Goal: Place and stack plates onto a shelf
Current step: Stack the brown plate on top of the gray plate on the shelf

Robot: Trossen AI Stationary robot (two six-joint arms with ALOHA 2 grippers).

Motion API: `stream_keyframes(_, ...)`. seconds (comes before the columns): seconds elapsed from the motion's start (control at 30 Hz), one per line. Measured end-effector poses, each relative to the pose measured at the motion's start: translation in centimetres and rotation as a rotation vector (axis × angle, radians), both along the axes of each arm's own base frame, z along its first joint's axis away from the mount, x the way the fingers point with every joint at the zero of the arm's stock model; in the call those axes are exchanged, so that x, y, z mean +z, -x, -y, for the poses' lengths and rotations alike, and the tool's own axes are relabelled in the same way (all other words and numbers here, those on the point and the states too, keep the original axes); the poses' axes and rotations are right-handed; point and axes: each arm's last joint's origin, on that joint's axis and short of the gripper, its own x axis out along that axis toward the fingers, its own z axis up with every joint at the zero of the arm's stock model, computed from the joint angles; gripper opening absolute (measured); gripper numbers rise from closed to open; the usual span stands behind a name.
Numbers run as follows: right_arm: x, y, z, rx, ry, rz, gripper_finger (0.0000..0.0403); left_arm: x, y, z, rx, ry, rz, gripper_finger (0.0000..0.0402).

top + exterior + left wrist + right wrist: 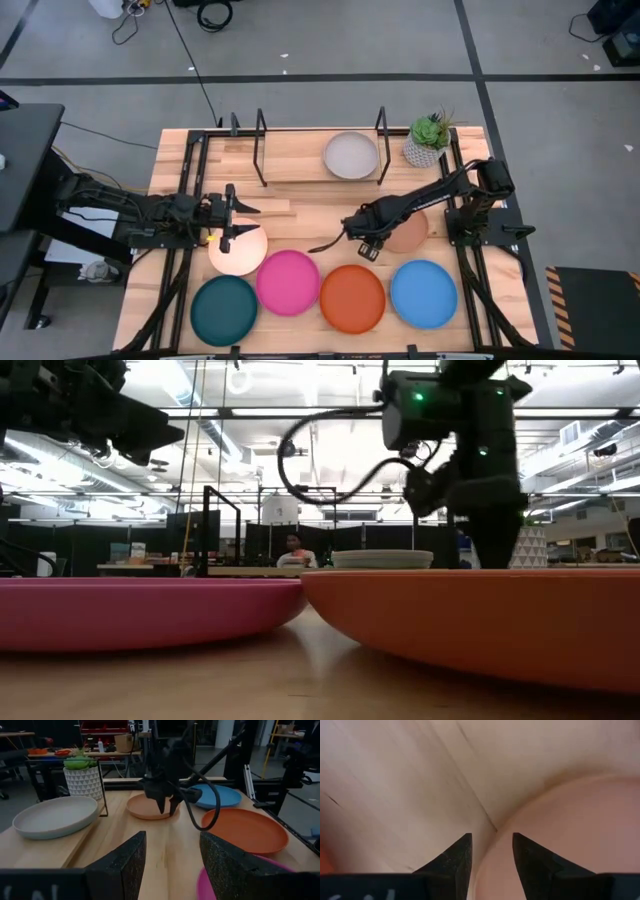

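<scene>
Slatted tabletop [300,215]: the grey plate [351,155] is already placed on the shelf [290,152]. Right gripper [362,240], fingers spread, is poised at the tan plate's [408,232] rim for pickup; left gripper [226,218] is held open above the cream-peach plate [240,255].

We see two dark, near-black arms built of slim jointed segments, each trailing black cables. The left gripper [237,220] ends in two thin black fingers; up close its fingers [120,862] are broad wedges faced with rough, speckled black foam. The right gripper [347,236] has tapering black fingers [455,857], a looping cable beside it and a small green light on its housing.
</scene>
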Motion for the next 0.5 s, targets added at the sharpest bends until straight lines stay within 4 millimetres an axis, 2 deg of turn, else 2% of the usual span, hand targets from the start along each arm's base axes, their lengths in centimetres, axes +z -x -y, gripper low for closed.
stream_keyframes(0.2, -0.69, 0.30, -0.45, 0.003, -0.002, 0.012, 0.0126, 0.00, 0.00, 0.00, 0.000, 0.000, 0.000, 0.0192)
stream_keyframes(0.5, -0.86, -0.03, -0.54, 0.031, -0.014, 0.056, 0.0045, -0.03, 0.00, 0.00, -0.001, 0.000, -0.005, 0.0192)
